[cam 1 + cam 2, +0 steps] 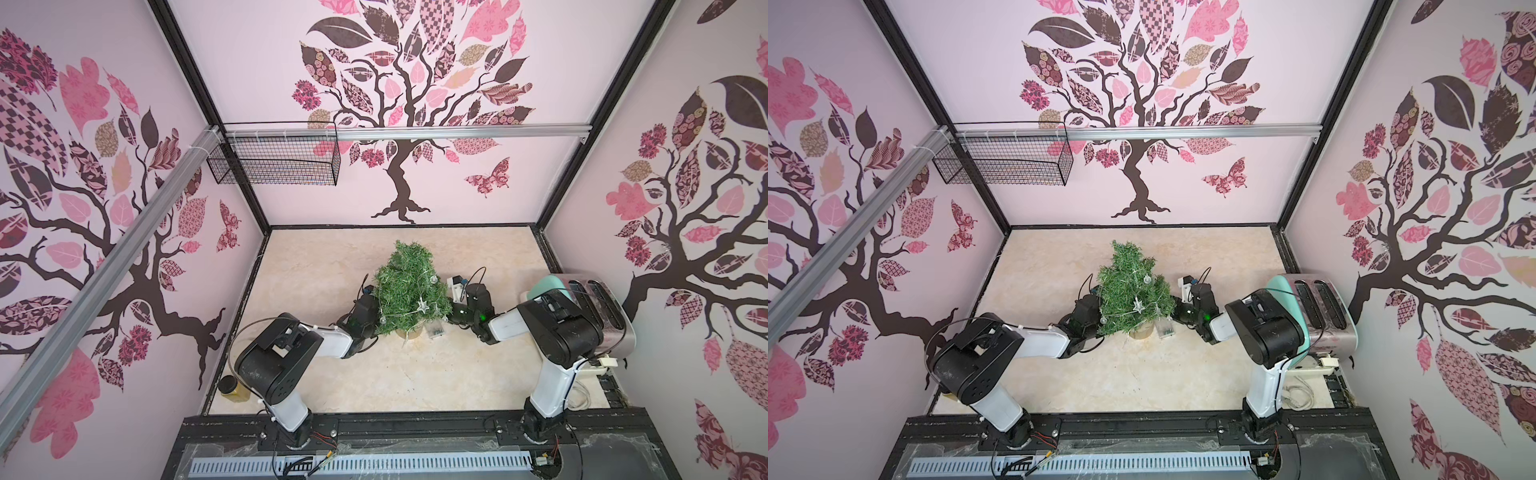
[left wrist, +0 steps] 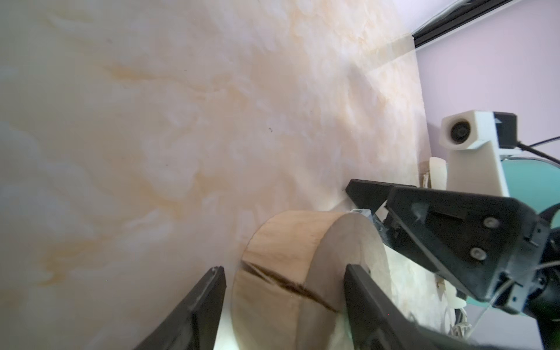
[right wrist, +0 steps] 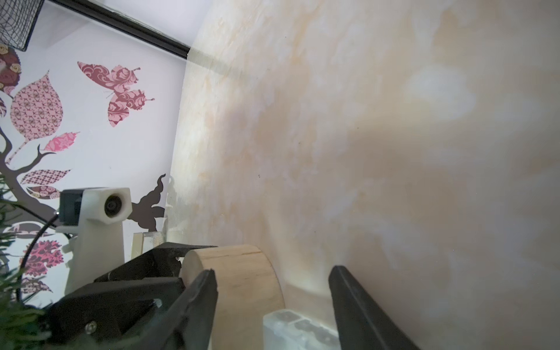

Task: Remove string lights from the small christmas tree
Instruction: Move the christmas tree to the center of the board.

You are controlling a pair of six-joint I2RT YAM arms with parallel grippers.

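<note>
The small christmas tree (image 1: 409, 286) (image 1: 1129, 291) stands upright mid-table on its round log base (image 2: 288, 257) (image 3: 242, 281). The string lights (image 1: 423, 306) wind over its branches, showing a silver star and clear bulbs. Their clear battery box (image 1: 435, 330) (image 3: 297, 330) lies on the table beside the base. My left gripper (image 2: 285, 272) is open, its fingers either side of the log base with a gap on one side. From the opposite side my right gripper (image 3: 272, 272) is open low at the base, with the battery box between its fingers. In both top views the branches hide both sets of fingertips.
A pastel toaster (image 1: 594, 307) stands at the right wall behind the right arm, with a white cable (image 1: 582, 395) in front of it. A small jar (image 1: 228, 388) sits at the front left corner. A wire basket (image 1: 274, 162) hangs high on the back wall.
</note>
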